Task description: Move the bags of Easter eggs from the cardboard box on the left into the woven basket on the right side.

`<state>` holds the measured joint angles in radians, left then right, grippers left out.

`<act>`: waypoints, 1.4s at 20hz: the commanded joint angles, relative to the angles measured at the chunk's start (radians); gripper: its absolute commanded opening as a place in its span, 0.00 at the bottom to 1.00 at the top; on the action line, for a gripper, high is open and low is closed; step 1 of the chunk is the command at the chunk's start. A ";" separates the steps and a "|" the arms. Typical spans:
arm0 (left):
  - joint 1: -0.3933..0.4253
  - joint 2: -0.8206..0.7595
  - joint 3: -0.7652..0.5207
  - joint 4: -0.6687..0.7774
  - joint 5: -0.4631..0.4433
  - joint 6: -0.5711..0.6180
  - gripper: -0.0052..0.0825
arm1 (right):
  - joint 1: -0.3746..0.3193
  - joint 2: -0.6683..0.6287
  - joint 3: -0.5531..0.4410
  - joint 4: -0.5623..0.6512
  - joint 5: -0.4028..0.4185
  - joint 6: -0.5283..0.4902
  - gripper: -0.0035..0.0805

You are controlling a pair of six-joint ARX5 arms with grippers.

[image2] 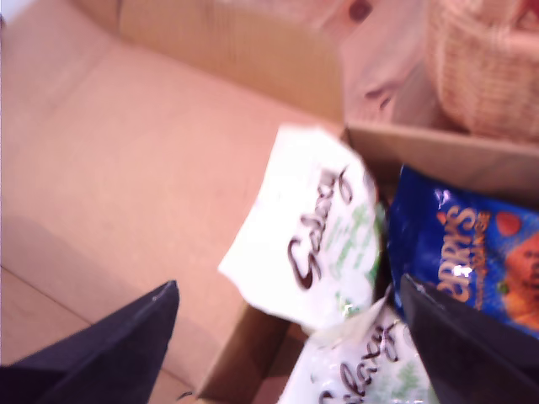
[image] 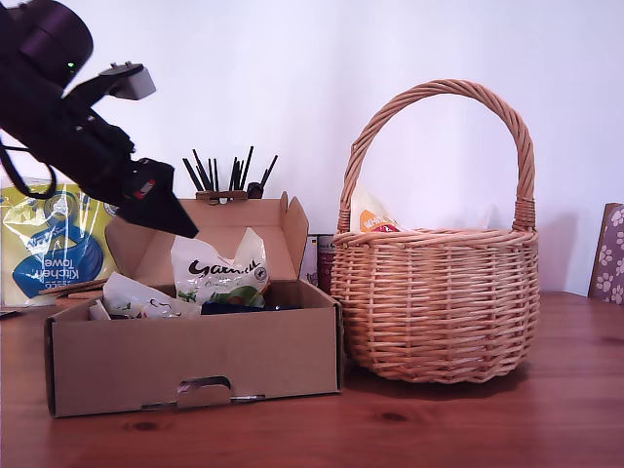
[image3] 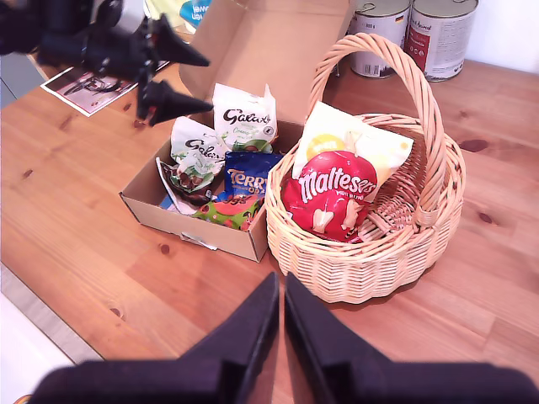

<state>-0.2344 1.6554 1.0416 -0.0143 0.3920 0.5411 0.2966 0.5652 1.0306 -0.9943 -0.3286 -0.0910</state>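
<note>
My second claw (image3: 280, 316), clenched on nothing, hangs nearest, over the worktop (image3: 101, 252). My first claw (image2: 286, 337), spread wide, hovers above the cardboard box (image: 195, 356); the upright white Galaxy bag (image2: 312, 227) lies just below and ahead, well short of the woven basket (image: 439, 302).

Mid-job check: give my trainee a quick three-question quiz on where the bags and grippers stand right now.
1. True or false: the red Maltesers bag lies in the woven basket.
2. Which bag stands upright in the cardboard box? A) blue Terry's bag B) white Galaxy bag
3. Fill in: my first gripper is ___, my second gripper is shut.

Key: 1 true; 2 B; 3 open.
</note>
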 commanded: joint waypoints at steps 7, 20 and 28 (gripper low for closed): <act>-0.002 0.163 0.152 -0.243 0.130 -0.017 0.94 | 0.004 0.001 0.008 0.016 -0.067 0.005 0.03; -0.103 0.251 0.158 -0.286 0.115 -0.070 0.76 | 0.004 0.006 0.008 0.010 -0.072 0.004 0.03; -0.108 0.276 0.158 -0.183 0.070 -0.080 0.25 | 0.004 0.006 0.008 0.006 -0.072 0.005 0.03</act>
<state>-0.3389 1.9068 1.2030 -0.2054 0.4618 0.4683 0.2966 0.5671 1.0306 -0.9897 -0.3950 -0.0868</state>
